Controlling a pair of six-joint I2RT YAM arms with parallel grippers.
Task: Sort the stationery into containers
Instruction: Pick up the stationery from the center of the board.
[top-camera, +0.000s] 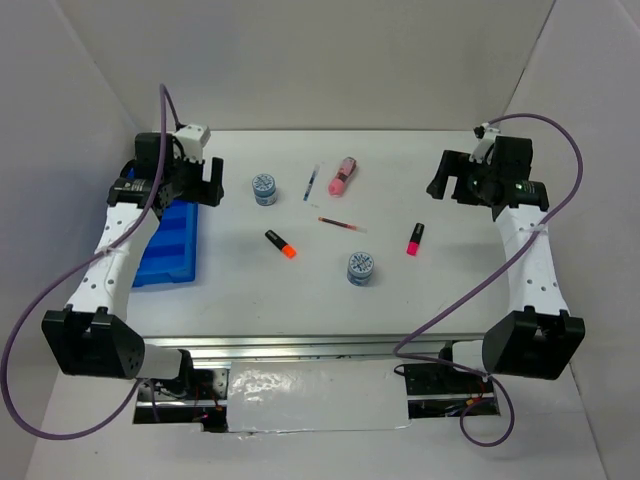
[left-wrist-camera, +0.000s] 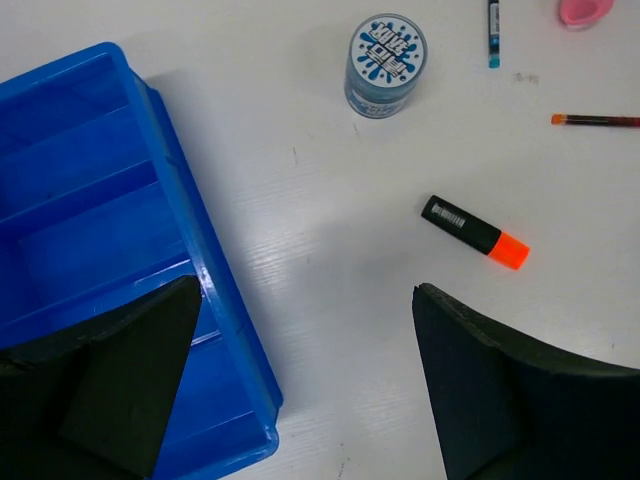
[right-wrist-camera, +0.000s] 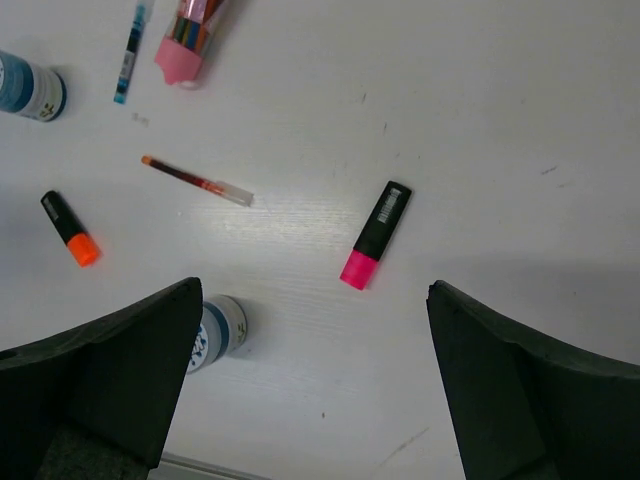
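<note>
The blue compartment tray (top-camera: 165, 250) lies at the left, its rim (left-wrist-camera: 170, 180) under my open left gripper (left-wrist-camera: 307, 292), which holds nothing. Loose on the white table are two blue-white tubs (top-camera: 265, 188) (top-camera: 361, 268), a black-orange highlighter (top-camera: 281, 244), a black-pink highlighter (top-camera: 415, 240), a pink marker (top-camera: 343, 176), a thin blue pen (top-camera: 311, 183) and a red pen (top-camera: 342, 224). My right gripper (right-wrist-camera: 315, 288) hovers open and empty at the far right, with the pink highlighter (right-wrist-camera: 375, 235) just ahead of it and a tub beside its left finger.
White walls enclose the table on the left, back and right. In the top view the left gripper (top-camera: 205, 185) and right gripper (top-camera: 445, 178) sit high at the far corners. The arm bases and purple cables occupy the near edge.
</note>
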